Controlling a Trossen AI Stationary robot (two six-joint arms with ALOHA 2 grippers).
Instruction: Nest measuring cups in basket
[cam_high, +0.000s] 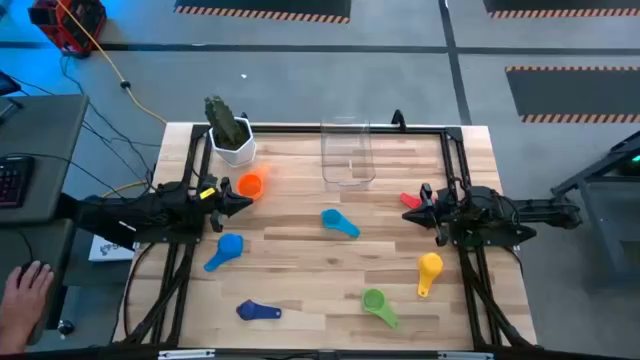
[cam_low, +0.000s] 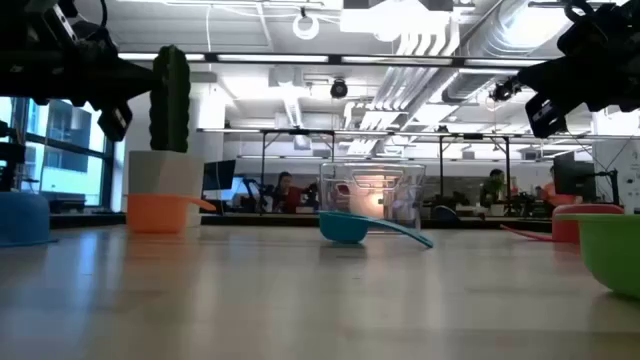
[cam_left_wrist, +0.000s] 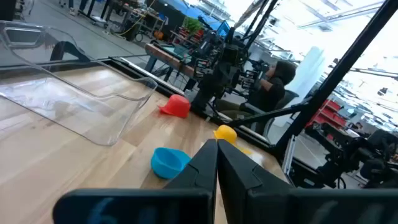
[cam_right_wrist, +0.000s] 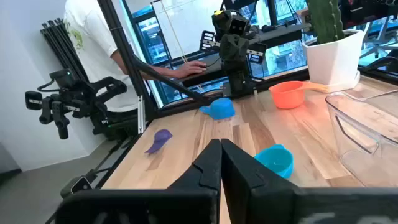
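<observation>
The clear basket (cam_high: 347, 152) stands at the table's far middle. Measuring cups lie scattered on the wood: orange (cam_high: 250, 185), red (cam_high: 411, 200), light blue (cam_high: 338, 222), blue (cam_high: 225, 250), dark blue (cam_high: 257, 312), green (cam_high: 378, 305) and yellow (cam_high: 429, 271). My left gripper (cam_high: 247, 203) hovers shut at the left edge, beside the orange cup, pointing toward the table's right. My right gripper (cam_high: 408, 214) hovers shut at the right edge, beside the red cup, pointing left. Neither holds anything.
A white pot with a green cactus (cam_high: 230, 133) stands at the far left corner, next to the orange cup. A person's hand (cam_high: 27, 295) rests off the table at the near left. The light blue cup lies in the table's middle.
</observation>
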